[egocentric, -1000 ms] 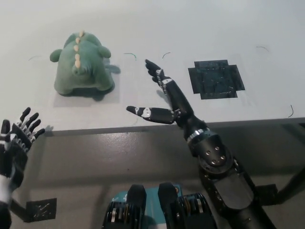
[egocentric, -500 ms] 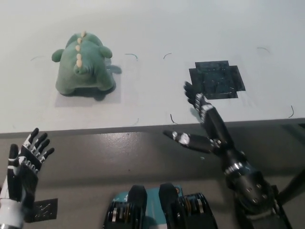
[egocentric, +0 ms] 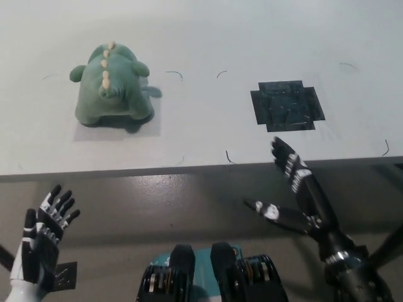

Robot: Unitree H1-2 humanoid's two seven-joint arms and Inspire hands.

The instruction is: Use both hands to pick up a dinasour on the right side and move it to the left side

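A green plush dinosaur (egocentric: 111, 89) with a row of cream spikes down its back sits upright on the left part of the white table (egocentric: 208, 38). Nothing touches it. My black right hand (egocentric: 296, 195) hangs open above the table's front edge at the lower right, fingers spread, far from the toy. At the lower left corner my left hand (egocentric: 43, 242) is open too, fingers apart, in front of the table edge.
A dark cross-shaped patch (egocentric: 286, 105) lies on the table's right part. Small curved pen marks dot the white surface. The table's front edge (egocentric: 189, 168) runs across the picture; grey floor lies below it.
My right hand has drawn back from over the table, down and to the right, above the front edge. My left hand has sunk lower. The dinosaur has not moved.
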